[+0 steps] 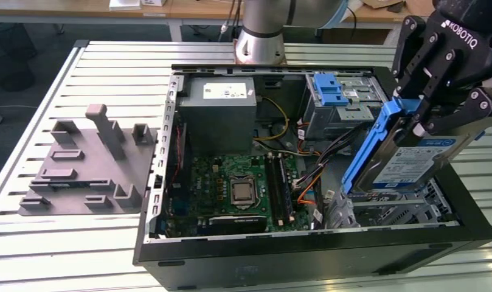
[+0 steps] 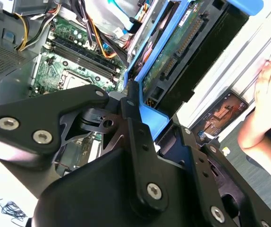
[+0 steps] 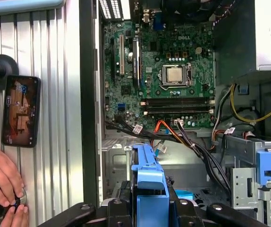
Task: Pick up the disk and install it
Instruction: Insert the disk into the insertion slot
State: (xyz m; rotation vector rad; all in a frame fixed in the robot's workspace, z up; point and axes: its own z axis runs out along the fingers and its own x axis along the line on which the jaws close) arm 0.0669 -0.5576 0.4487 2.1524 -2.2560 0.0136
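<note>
The disk [image 1: 413, 163], a silver-grey drive with a white-and-blue label in a blue carrier, hangs tilted over the metal drive bay [image 1: 391, 210] at the near corner of the open computer case, on the exterior view's right. Its lower end sits close above the bay. My gripper [image 1: 437, 121] is shut on the disk's upper part, a black finger on either side of the blue carrier. In the second wrist view the disk's green circuit-board underside [image 2: 182, 42] faces the camera beyond my gripper [image 2: 140, 116]. In the first wrist view the blue carrier [image 3: 149, 187] rises between the fingers.
The open black case [image 1: 311, 252] holds a green motherboard [image 1: 238, 182], a grey power-supply box [image 1: 221, 115], a grey cage with a blue latch [image 1: 339, 97] and loose cables [image 1: 311, 176]. A grey fixture plate [image 1: 83, 164] lies on the slatted table. A phone [image 3: 21, 111] and a person's hands [image 3: 1, 182] are beside the case.
</note>
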